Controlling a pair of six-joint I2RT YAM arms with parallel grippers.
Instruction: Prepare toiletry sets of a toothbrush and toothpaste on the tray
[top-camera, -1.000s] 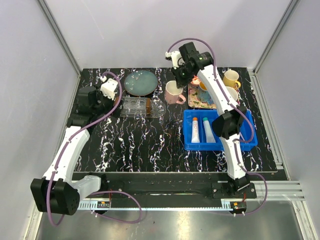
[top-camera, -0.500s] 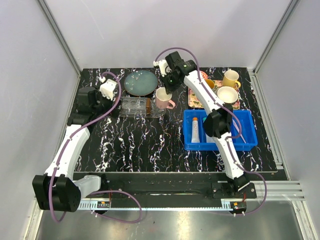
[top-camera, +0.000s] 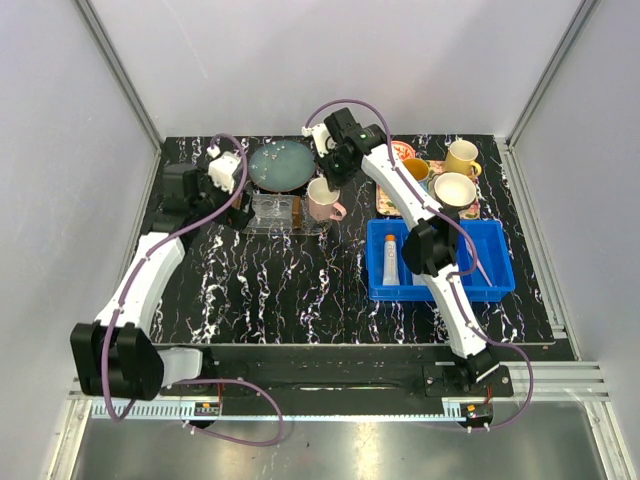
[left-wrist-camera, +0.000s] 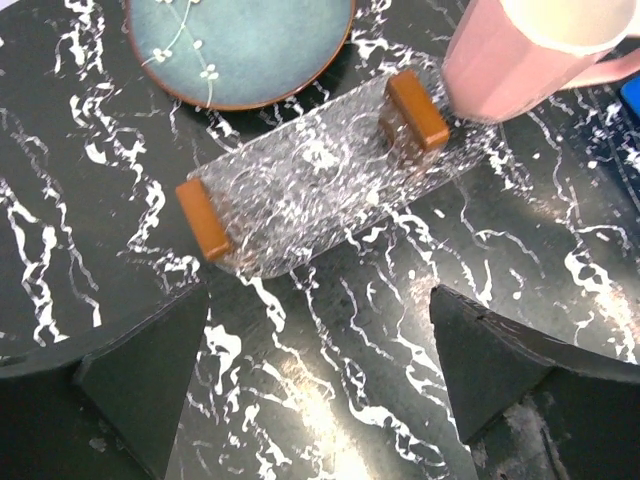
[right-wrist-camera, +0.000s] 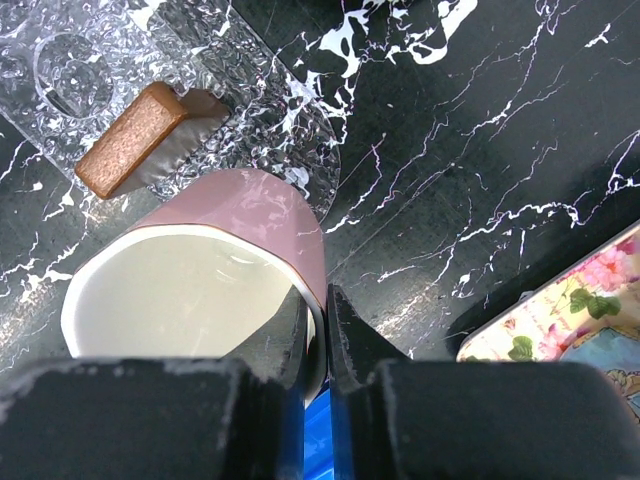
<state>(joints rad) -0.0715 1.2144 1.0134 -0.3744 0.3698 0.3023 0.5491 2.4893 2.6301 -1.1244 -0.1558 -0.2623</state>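
The clear tray (top-camera: 282, 214) lies at the table's back, its brown-ended rack showing in the left wrist view (left-wrist-camera: 310, 175) and the right wrist view (right-wrist-camera: 150, 90). My right gripper (top-camera: 331, 178) (right-wrist-camera: 325, 300) is shut on the rim of a pink mug (top-camera: 324, 200) (right-wrist-camera: 200, 290) (left-wrist-camera: 520, 60), held at the tray's right end. My left gripper (top-camera: 236, 208) (left-wrist-camera: 320, 350) is open and empty, just left of the tray. A white toothpaste tube with an orange-red cap (top-camera: 389, 258) lies in the blue bin (top-camera: 495, 268). The teal-capped tube is hidden behind my right arm. A toothbrush shows in the right part of the bin.
A teal plate (top-camera: 281, 165) (left-wrist-camera: 240, 40) sits just behind the clear tray. A patterned square tray (top-camera: 392, 200) (right-wrist-camera: 570, 310) with yellow mugs (top-camera: 461, 157) stands at the back right. My right arm reaches over the blue bin.
My right gripper has carried the pink mug left, from beside the patterned tray to the clear tray's right end. My left gripper has shifted slightly towards the tray.
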